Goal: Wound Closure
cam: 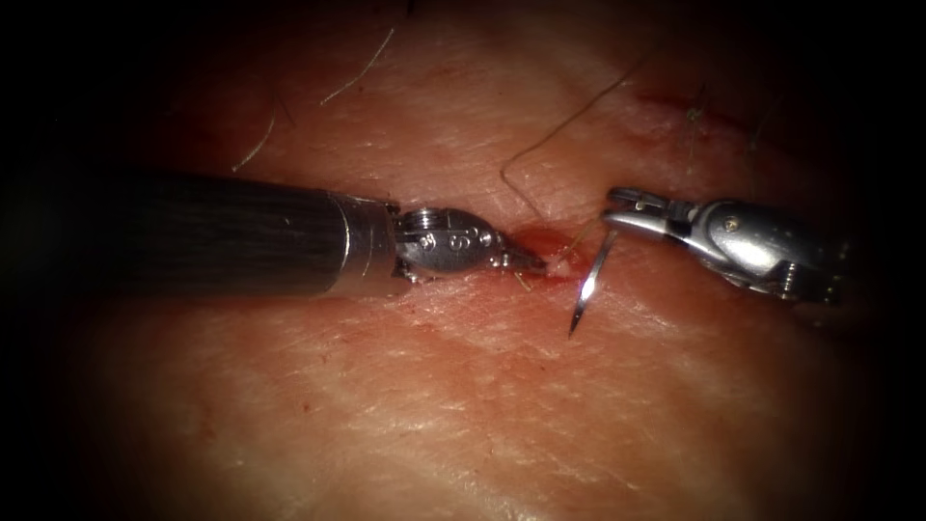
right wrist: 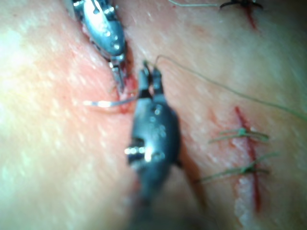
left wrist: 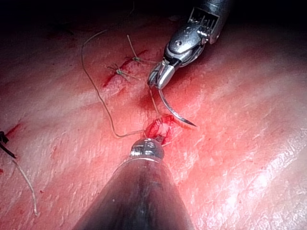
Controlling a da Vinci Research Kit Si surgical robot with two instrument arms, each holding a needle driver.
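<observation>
Two hands work at the cut. The right hand (cam: 617, 207) comes in from the right, its jaws clamped on the needle (cam: 590, 282) close to its blunt, thread-bearing end; the curve hangs down from the jaws, the sharp tip pointing toward the near side and free of the tissue (cam: 463, 405), just right of the cut (cam: 540, 246). The left hand (cam: 531, 259) has its jaws closed on the tissue edge at the cut, where red fluid (left wrist: 158, 127) collects. The needle looks thin, stiff and slick, so a hold well back from the point seems safest; the tip would likely dull if pinched. The thread (left wrist: 98, 96) is light and limp, trailing in a loop across the far tissue. The tissue itself looks soft and moist, apt to tear under a hard grip.
</observation>
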